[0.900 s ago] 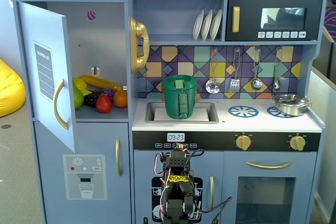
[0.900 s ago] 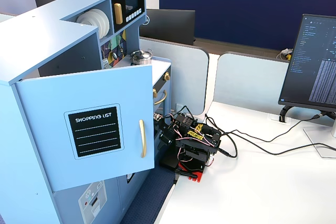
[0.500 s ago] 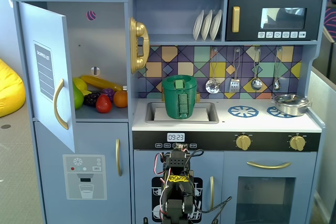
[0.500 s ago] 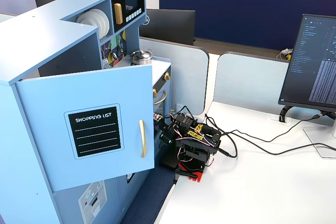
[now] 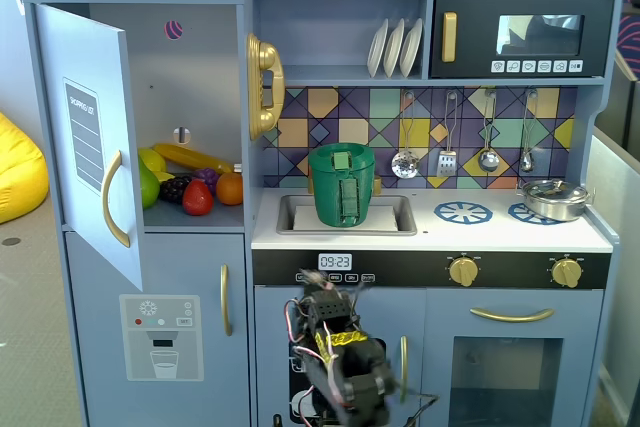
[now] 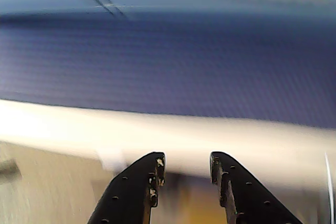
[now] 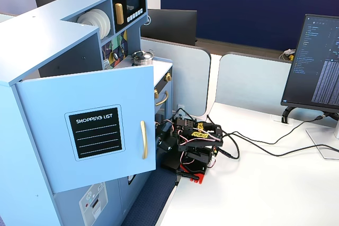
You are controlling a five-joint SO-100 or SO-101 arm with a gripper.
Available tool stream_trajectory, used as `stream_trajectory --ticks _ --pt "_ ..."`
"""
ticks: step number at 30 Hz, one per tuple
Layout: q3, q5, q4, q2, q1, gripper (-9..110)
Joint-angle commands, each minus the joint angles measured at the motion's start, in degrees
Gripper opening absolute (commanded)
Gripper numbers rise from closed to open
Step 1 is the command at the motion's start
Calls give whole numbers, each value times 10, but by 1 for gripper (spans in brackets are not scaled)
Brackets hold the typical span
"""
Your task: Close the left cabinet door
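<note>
Arm folded low — left cabinet door (image 5: 95, 137) swung wide open.
Gripper (image 6: 185, 169), at the wrist view's 6 o'clock, parted and empty — well clear of the door.

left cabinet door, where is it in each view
A fixed view: door at far left, swung open toward the camera, edge-on.
Wrist view: not recognisable; the picture is blurred.
A fixed view: door at centre left, its chalkboard facing us.
Shared landmark: the door's gold handle.
</note>
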Motion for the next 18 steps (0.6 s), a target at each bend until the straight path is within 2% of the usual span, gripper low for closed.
stream_trajectory --ticks 1,7,10,14,18 --pt "-104 21 -144 -56 -253 0" --pt "-209 -76 -292 -124 -556 0" --pt "-240 -113 -367 -153 -675 0" --pt "-276 -156 -474 -228 -764 0" --pt "-328 -183 -536 -319 -780 0"
